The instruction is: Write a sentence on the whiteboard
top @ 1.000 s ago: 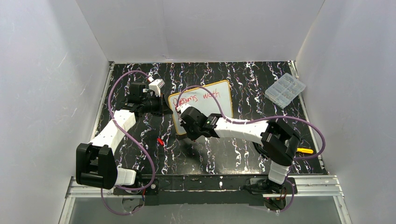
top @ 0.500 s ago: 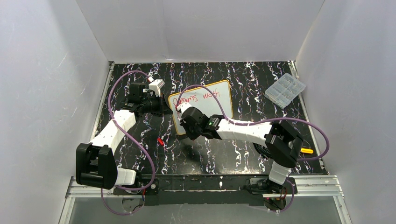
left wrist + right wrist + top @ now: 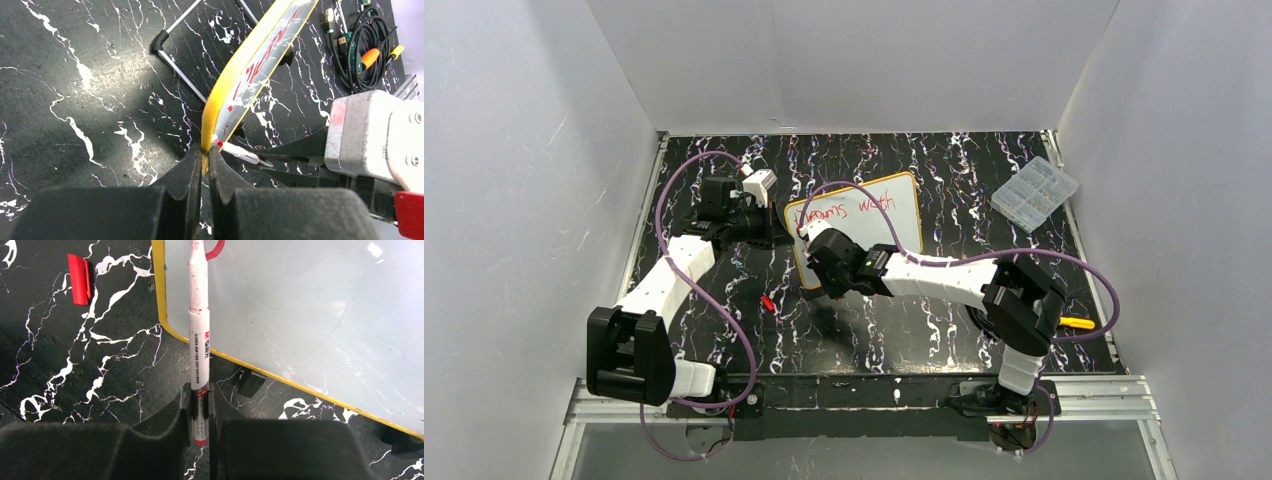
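Pinched in the right gripper [image 3: 200, 407], the marker [image 3: 199, 330] is being nudged slightly left, apparently starting a second line just ahead; the whiteboard [image 3: 310, 315] is being clamped edgewise by the left gripper [image 3: 201, 162].

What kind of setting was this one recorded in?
Most likely a lab test booth: plain white walls box in a black marbled table, and the left arm and right arm are bolted to a metal rail at its near edge.

Bright, diffuse overhead lighting; soft shadows fall on the marbled table [image 3: 924, 340]. Faint glare mottles the whiteboard [image 3: 325, 315]. Both wrist views blur towards the bottom edge.
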`<state>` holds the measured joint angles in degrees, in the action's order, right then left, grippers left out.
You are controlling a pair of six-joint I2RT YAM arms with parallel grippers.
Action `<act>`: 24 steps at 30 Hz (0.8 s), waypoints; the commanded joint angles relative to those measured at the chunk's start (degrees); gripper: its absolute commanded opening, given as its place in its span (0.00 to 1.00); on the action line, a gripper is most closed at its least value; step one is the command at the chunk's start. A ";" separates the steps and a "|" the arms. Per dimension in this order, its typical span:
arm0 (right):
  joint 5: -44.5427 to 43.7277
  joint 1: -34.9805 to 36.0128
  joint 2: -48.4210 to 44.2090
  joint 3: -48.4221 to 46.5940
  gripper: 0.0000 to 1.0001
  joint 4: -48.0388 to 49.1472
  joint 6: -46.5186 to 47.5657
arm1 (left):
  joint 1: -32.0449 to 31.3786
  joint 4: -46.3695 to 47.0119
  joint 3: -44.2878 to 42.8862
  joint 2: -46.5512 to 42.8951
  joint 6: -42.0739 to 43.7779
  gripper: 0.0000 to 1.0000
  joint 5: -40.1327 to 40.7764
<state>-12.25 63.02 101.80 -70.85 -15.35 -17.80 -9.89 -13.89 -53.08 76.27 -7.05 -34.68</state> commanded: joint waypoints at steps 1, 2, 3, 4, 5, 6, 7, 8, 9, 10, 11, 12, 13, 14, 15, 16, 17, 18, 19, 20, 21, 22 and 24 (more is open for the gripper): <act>-0.59 0.17 0.73 -3.14 0.01 -0.93 0.14 | -0.21 -0.35 -0.26 -2.78 0.05 0.00 -1.36; -0.78 0.11 0.76 -3.23 0.01 -1.17 0.02 | -0.22 -0.35 -0.28 -2.76 0.08 0.00 -1.43; -1.02 0.09 0.77 -3.24 0.01 -1.43 -0.15 | -0.20 -0.35 -0.27 -2.74 0.10 0.00 -1.41; -1.45 0.08 0.70 -3.24 0.01 -1.70 -0.38 | -0.21 -0.39 -0.33 -2.78 0.12 0.00 -1.41; -1.83 0.00 0.64 -3.24 0.01 -2.11 -0.53 | -0.22 -0.35 -0.29 -2.76 0.08 0.00 -1.41; -2.11 -0.13 0.56 -3.17 0.01 -2.35 -0.76 | -0.22 -0.35 -0.28 -2.78 0.10 0.00 -1.39; -2.30 -0.29 0.45 -3.04 0.01 -2.59 -1.01 | -0.21 -0.35 -0.28 -2.78 0.06 0.00 -1.36; -2.41 -0.47 0.30 -2.87 0.01 -2.72 -1.15 | -0.22 -0.35 -0.32 -2.75 0.06 0.00 -1.36; -2.42 -0.71 0.18 -2.58 0.01 -2.79 -1.31 | -0.22 -0.35 -0.35 -2.78 0.08 0.00 -1.39; -2.50 -0.90 0.09 -2.36 0.01 -2.90 -1.48 | -0.22 -0.35 -0.36 -2.71 0.08 0.00 -1.36; -2.60 -1.15 -0.01 -2.22 0.01 -2.99 -1.53 | -0.22 -0.35 -0.31 -2.78 0.10 0.00 -1.36; -2.62 -1.35 -0.10 -2.05 0.01 -3.02 -1.60 | -0.22 -0.35 -0.35 -2.79 0.11 0.00 -1.44; -2.63 -1.51 -0.18 -1.90 0.01 -3.08 -1.62 | -0.22 -0.35 -0.36 -2.87 0.08 0.00 -1.37; -2.54 -1.69 -0.20 -1.84 0.01 -3.17 -1.70 | -0.21 -0.35 -0.31 -2.80 0.10 0.00 -1.40; -2.57 -1.82 -0.12 -1.84 0.01 -3.19 -1.71 | -0.22 -0.35 -0.35 -2.79 0.06 0.00 -1.38; -2.54 -1.97 -0.11 -1.78 0.01 -3.19 -1.75 | -0.22 -0.35 -0.29 -2.76 0.10 0.00 -1.41; -2.58 -2.06 -0.11 -1.75 0.01 -3.27 -1.79 | -0.22 -0.35 -0.35 -2.77 0.05 0.00 -1.36; -2.63 -2.16 -0.11 -1.73 0.01 -3.27 -1.87 | -0.22 -0.35 -0.36 -2.83 0.07 0.00 -1.36; -2.71 -2.20 -0.11 -1.75 0.01 -3.32 -1.96 | -0.22 -0.35 -0.36 -2.81 0.10 0.00 -1.38; -2.70 -2.28 -0.07 -1.75 0.01 -3.36 -2.05 | -0.20 -0.35 -0.36 -2.80 0.10 0.00 -1.36; -2.74 -2.32 -0.05 -1.68 0.01 -3.37 -2.14 | -0.21 -0.35 -0.34 -2.84 0.06 0.00 -1.38; -2.59 -2.42 -0.10 -1.66 0.01 -3.37 -2.15 | -0.22 -0.34 -0.31 -2.77 0.10 0.00 -1.41; -2.24 -2.38 -0.11 -1.66 0.01 -3.15 -2.08 | -0.22 -0.35 -0.36 -2.79 0.09 0.00 -1.41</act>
<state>-13.04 61.34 102.10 -71.57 -18.35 -18.96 -9.89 -13.74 -53.08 76.27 -7.05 -34.28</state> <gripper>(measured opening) 0.206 0.036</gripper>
